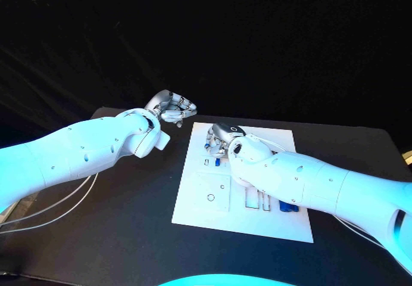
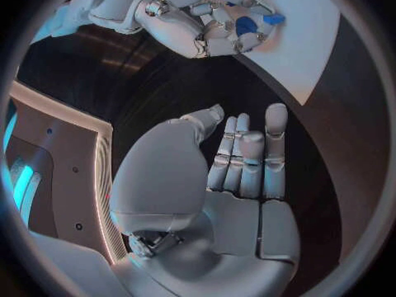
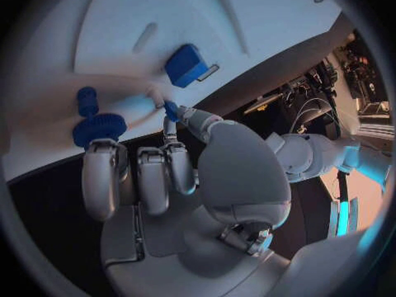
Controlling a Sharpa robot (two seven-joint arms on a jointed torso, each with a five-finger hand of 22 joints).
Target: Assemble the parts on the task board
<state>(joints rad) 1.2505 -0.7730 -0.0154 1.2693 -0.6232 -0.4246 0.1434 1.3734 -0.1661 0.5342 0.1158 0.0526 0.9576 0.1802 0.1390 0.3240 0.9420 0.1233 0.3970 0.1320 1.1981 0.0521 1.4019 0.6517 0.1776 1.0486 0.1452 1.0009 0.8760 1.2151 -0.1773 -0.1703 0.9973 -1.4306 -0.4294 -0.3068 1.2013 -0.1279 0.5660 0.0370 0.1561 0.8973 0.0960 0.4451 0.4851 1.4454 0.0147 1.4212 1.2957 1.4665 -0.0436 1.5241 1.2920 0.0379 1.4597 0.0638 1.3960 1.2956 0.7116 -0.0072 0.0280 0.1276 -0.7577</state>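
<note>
Task board (image 1: 199, 210), the white plate on the black worktop (image 1: 128, 238), lies directly beneath your right robot hand (image 1: 221, 140), which hangs over its far end; your left robot hand (image 1: 174, 108) sits off the board's far left corner, so the right is plainly nearer the work. Your left robot hand holds nothing, fingers drawn close together and partly curled. Just beyond the right fingers you see a blue block (image 3: 187, 65), a blue gear (image 3: 99, 128) and a smaller blue round part (image 3: 88, 99) beside it. At your right fingertips (image 3: 170, 109) a small blue piece (image 3: 171, 108) appears pinched, though I can't tell for sure. Another blue part (image 1: 287, 207) lies back towards your wrist, near the board's long slots.
</note>
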